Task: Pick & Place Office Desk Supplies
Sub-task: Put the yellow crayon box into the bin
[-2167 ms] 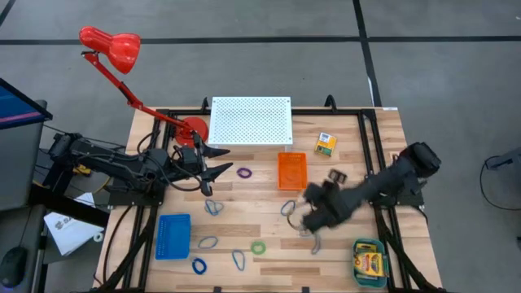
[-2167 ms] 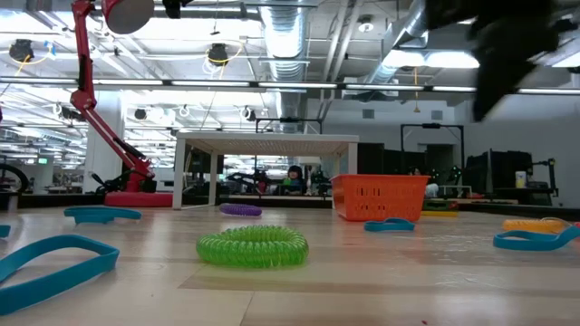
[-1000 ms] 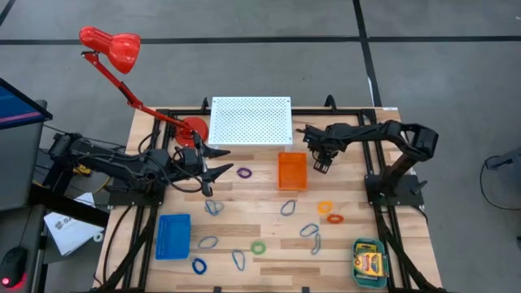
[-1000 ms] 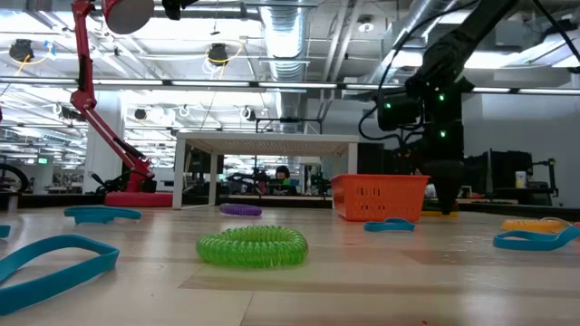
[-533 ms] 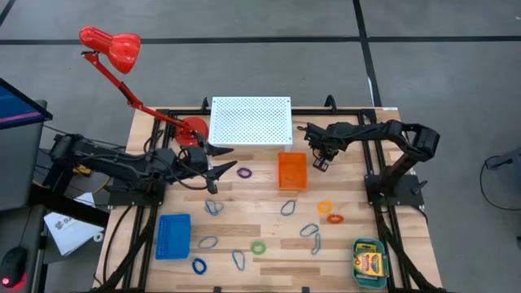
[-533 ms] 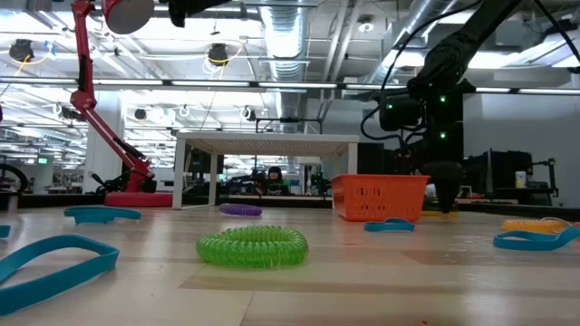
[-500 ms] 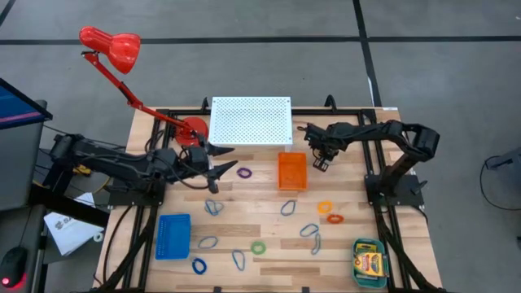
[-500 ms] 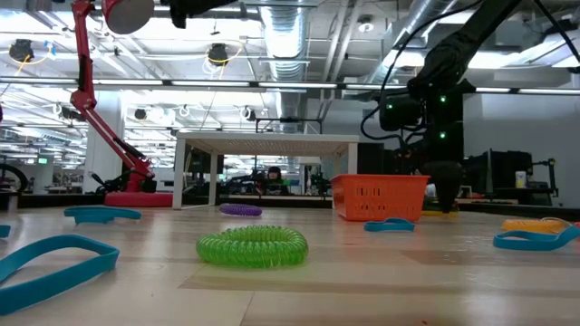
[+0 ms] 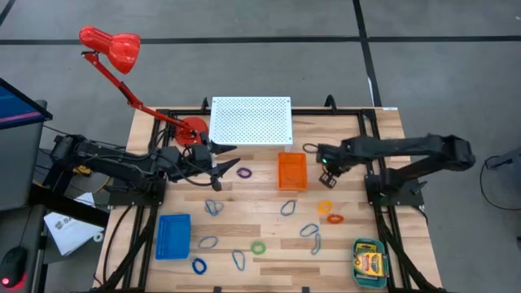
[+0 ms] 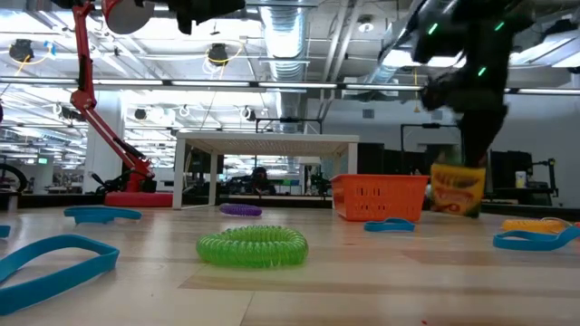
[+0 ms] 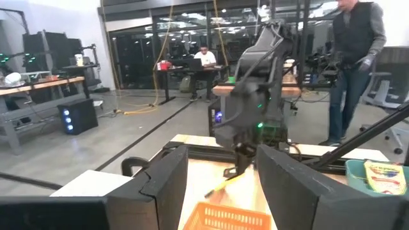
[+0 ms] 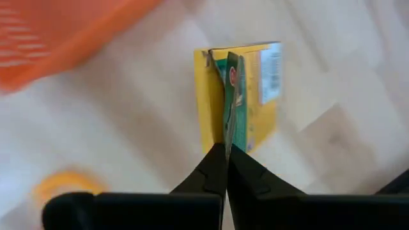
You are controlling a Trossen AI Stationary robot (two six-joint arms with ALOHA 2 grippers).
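My right gripper [image 9: 326, 176] hangs over the table just right of the orange tray [image 9: 291, 171]. Its fingers [image 12: 225, 167] are pinched together on the flap edge of a yellow box [image 12: 238, 101], and the box hangs beyond the fingertips, above the wood. In the low view the box [image 10: 456, 190] is clear of the table, beside the tray [image 10: 379, 196]. An orange ring [image 9: 326, 207] lies just below the gripper on the table. My left gripper [image 9: 220, 159] waits near the purple ring [image 9: 244, 172], its fingers [image 11: 160, 185] spread apart, holding nothing.
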